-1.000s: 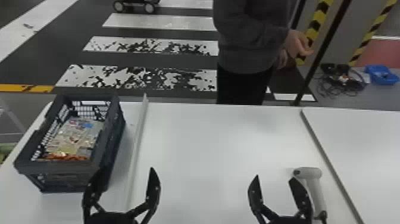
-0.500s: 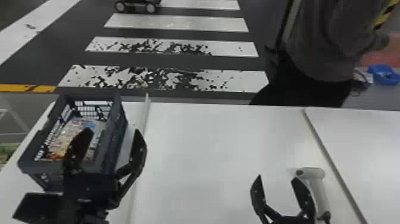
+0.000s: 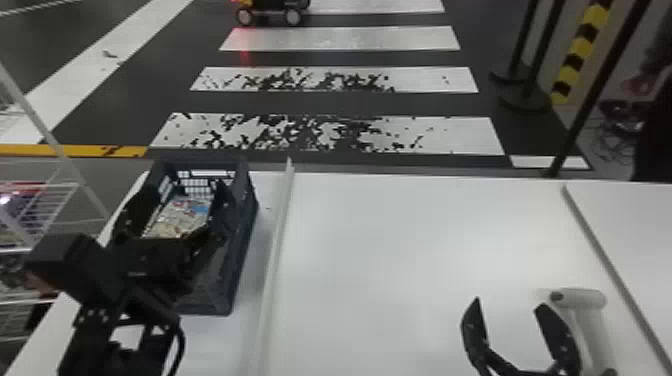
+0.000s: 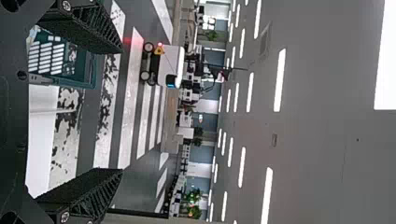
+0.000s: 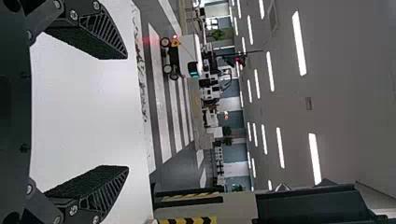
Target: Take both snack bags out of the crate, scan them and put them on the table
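Head view: at least one snack bag lay inside the crate, its face pale and printed, with a blue patch and small red marks. Left gripper was positioned over the crate, jaws apart. Right gripper was positioned over the tabletop beside the scanner, jaws apart.

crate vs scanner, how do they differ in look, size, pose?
Look: the crate is dark with lattice walls, the scanner pale and smooth.
Size: the crate is much bigger than the scanner.
Pose: the crate stands upright, open top up; the scanner lies on its side.
Shared: both rest on the white table.
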You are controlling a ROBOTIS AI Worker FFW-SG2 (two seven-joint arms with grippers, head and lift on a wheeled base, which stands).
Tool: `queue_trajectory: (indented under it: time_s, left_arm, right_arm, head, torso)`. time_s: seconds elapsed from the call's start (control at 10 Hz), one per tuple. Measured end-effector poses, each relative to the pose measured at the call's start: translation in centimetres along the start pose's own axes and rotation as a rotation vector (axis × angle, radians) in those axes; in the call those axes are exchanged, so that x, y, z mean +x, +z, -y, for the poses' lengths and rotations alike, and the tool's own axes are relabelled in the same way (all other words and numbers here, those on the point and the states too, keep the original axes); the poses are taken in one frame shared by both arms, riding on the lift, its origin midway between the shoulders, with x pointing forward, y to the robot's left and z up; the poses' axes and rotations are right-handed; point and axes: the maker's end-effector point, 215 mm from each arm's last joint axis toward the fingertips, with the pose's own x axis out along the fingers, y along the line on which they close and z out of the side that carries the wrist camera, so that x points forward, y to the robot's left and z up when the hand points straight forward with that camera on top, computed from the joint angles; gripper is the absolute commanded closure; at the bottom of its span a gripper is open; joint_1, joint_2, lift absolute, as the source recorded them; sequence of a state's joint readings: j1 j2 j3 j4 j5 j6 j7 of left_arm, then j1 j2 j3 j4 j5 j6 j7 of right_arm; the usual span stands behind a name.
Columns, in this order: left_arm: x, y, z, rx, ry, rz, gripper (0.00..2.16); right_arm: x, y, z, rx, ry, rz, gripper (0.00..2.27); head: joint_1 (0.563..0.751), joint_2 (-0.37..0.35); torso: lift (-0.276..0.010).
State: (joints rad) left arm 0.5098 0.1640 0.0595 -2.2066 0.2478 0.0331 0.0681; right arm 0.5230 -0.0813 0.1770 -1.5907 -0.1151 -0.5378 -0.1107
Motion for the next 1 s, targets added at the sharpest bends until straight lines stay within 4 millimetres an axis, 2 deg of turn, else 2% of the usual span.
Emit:
queue_trajectory:
  time_s: [0.3,0.5,1.0]
  left_arm:
    - [3.1,-1.7,-3.6,0.028,0.096,-0.124,0.1]
    - [4.6,-4.2,-5.2,0.02,0.111,-0.265,0.1]
    - [6.1,-9.0,-7.7,0.001,0.098,-0.559,0.13]
  right_arm:
    - [0.0,-0.4,-0.2,-0.001,0.006,-0.014,0.16]
    - [-0.1,-0.6,-0.6,0.001,0.015,-0.019,0.16]
    - [-0.3,-1.1,-2.0,0.005,0.039,-0.034,0.16]
  head:
    - [0.695,0.154]
    - [0.695,0.177]
    - [0.695,0.216]
  torso:
    - [-0.094]
    - [-0.094]
    - [-0.094]
